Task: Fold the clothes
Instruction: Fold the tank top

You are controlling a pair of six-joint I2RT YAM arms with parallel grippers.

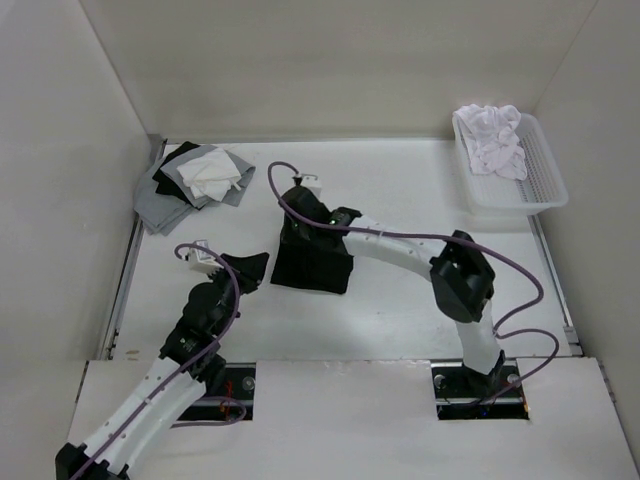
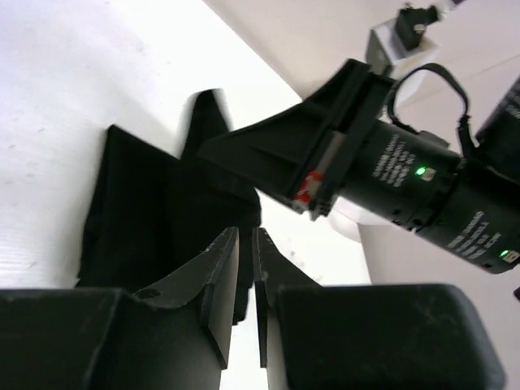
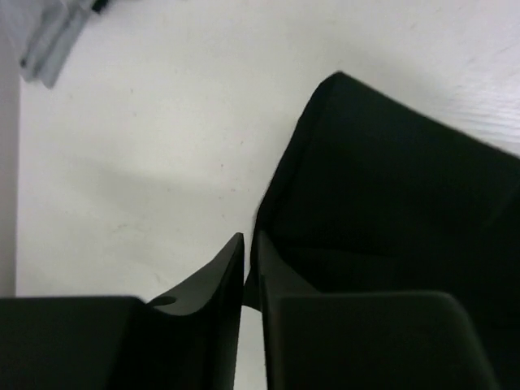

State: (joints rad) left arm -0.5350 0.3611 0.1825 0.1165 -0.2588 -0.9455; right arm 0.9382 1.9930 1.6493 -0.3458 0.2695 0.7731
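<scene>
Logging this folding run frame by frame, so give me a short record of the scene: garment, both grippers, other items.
garment: black tank top, a compact folded block, mid-table
left gripper: jaws a narrow slit apart, just left of the garment
right gripper: jaws a narrow slit apart, at the garment's edge
far left corner: pile of cloths, grey, black, white
far right: basket holding white garments
</scene>
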